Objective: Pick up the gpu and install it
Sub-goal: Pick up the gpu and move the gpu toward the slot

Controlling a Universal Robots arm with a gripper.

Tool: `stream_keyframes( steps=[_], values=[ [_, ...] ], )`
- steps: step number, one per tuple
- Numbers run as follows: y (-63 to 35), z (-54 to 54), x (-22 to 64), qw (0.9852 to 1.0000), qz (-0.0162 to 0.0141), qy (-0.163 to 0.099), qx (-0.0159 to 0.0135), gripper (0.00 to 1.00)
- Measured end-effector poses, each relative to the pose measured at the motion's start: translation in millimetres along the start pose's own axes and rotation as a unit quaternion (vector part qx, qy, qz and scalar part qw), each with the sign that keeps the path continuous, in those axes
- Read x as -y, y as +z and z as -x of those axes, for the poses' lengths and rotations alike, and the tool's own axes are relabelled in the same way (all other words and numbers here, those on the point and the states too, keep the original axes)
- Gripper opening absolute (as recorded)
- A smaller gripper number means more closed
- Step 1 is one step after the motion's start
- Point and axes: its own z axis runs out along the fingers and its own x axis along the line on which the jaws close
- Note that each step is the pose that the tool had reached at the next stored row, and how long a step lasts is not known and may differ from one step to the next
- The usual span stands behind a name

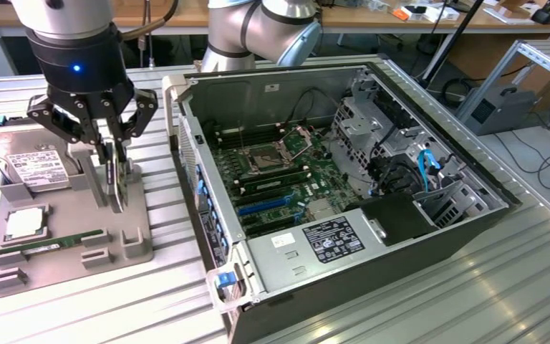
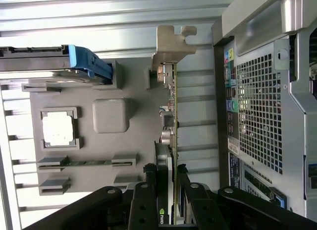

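Gripper [image 2: 166, 170] around NVIDIA-logo gpu [image 2: 172, 111]

A silver-grey robot arm [image 1: 256, 32] of smooth tubes and rounded joints, with a black cable [image 1: 160, 21] beside it. Its wrist [image 1: 69, 43] is a black cylinder with a small glowing blue light [image 1: 76, 69]. The black gripper [image 1: 112, 161] has jointed linkage bars dotted with round pivot pins.

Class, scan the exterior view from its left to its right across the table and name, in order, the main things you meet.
hard drive → gpu standing on edge → computer case, its left wall → motherboard → blue cable
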Motion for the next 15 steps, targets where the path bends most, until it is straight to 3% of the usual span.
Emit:
stream_keyframes(
  steps=[15],
  values=[
    [-6.0, 0.2, 0.2, 1.0000, 0.0000, 0.000, 0.0000, 0.27]
  ],
)
